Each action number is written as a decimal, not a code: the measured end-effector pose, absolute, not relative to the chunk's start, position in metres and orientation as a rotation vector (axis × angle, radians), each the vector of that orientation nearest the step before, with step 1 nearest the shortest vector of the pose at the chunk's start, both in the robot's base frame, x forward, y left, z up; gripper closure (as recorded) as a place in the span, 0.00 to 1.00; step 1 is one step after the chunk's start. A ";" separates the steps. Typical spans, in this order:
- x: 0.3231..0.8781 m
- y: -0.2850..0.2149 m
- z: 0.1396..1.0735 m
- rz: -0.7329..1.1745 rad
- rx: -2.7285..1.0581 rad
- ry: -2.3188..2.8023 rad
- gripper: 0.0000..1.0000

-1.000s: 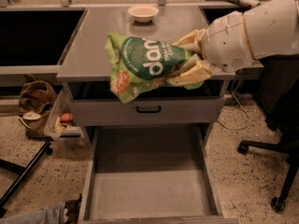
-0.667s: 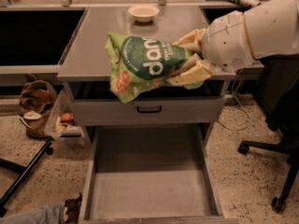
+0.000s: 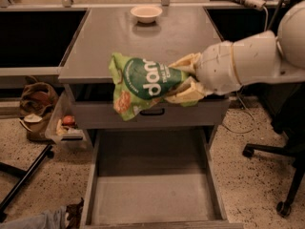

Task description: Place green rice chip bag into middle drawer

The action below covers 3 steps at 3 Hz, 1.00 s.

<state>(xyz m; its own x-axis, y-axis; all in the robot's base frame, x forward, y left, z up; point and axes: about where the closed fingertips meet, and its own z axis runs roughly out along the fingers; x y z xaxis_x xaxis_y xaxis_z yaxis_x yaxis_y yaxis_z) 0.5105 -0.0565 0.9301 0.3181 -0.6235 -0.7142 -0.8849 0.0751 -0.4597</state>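
The gripper [image 3: 175,82] clamps one end of the green rice chip bag [image 3: 140,82] between its fingers, holding it raised because the open middle drawer [image 3: 152,194] lies below, awaiting the bag.

We see the green rice chip bag [image 3: 143,82], bright green with white lettering on a darker green patch and orange-red chip pictures, clasped by the cream-yellow gripper [image 3: 171,82] above the plain grey middle drawer [image 3: 152,194]. The floor [image 3: 248,185] is beige, speckled dark; the bowl [image 3: 146,13] is pale cream.
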 end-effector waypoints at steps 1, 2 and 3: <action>0.505 -0.067 0.858 0.391 -1.547 1.420 1.00; 0.496 -0.083 0.795 0.429 -1.459 1.486 1.00; 0.486 -0.086 0.755 0.497 -1.399 1.537 1.00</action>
